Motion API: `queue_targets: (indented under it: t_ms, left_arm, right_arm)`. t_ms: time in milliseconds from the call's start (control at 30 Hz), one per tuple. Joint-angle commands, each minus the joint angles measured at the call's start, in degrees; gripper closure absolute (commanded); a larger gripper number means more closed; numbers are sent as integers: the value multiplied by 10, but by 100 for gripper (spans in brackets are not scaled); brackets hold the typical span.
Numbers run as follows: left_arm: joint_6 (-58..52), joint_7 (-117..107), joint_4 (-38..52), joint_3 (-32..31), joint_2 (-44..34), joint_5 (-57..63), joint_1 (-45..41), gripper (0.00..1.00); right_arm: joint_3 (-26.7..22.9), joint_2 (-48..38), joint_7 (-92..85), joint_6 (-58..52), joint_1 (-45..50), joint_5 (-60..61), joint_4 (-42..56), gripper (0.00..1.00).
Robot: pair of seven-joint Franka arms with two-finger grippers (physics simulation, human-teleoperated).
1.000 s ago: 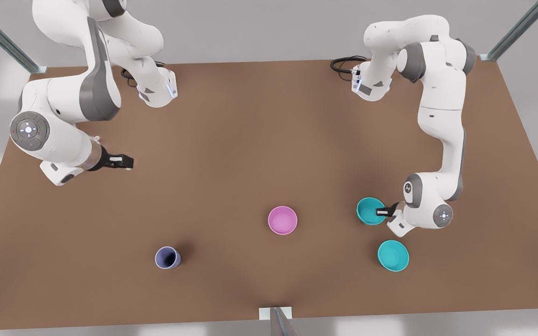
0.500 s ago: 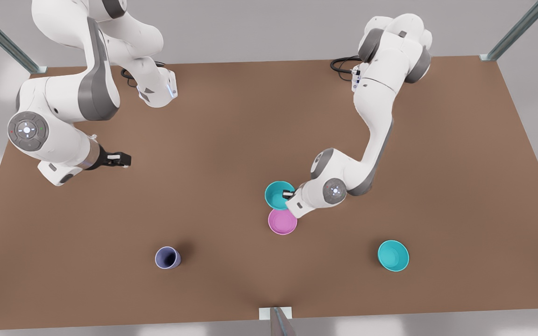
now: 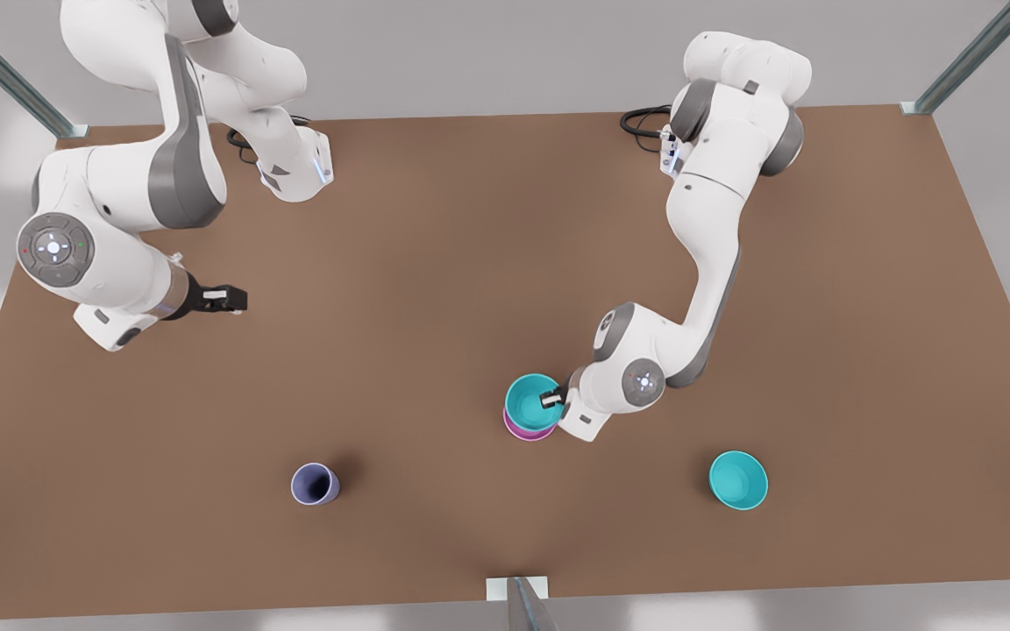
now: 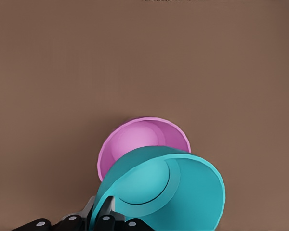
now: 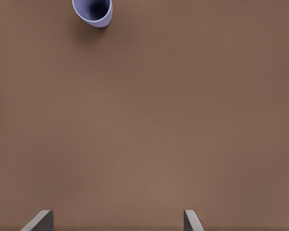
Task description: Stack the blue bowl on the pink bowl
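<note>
The blue bowl [image 3: 529, 399] hangs tilted right over the pink bowl [image 3: 526, 433], hiding most of it in the front view; a pink crescent shows at the near side. My left gripper [image 3: 551, 400] is shut on the blue bowl's rim on the side toward the front view's right. In the left wrist view the blue bowl [image 4: 183, 192] overlaps the pink bowl [image 4: 135, 139], gripped at the rim by the left gripper [image 4: 103, 217]; I cannot tell if the bowls touch. My right gripper [image 3: 229, 300] waits open above the table at the front view's left, seen also in its wrist view [image 5: 116, 220].
A lighter turquoise bowl [image 3: 738, 480] sits alone toward the front view's right. A periwinkle cup [image 3: 315, 484] stands near the front edge on the left, also in the right wrist view [image 5: 92, 10]. A metal post [image 3: 518, 600] marks the front edge's middle.
The left arm carried the blue bowl from the front view's right across to the pink bowl and brought it over it. The right arm barely moved.
</note>
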Motion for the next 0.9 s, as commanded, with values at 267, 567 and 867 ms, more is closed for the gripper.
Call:
queue_targets:
  t_ms: [267,567,867]
  left_arm:
    - [13,-150,2,-2,14,-4,0,79]
    - [30,-151,3,-4,20,-4,-3,79]
    - [22,-150,2,-4,22,-2,7,0]
  right_arm:
    - [0,14,-10,-9,0,1,18,0]
    - [0,14,-10,-10,0,1,22,0]
    - [-1,14,-10,-11,-2,1,26,0]
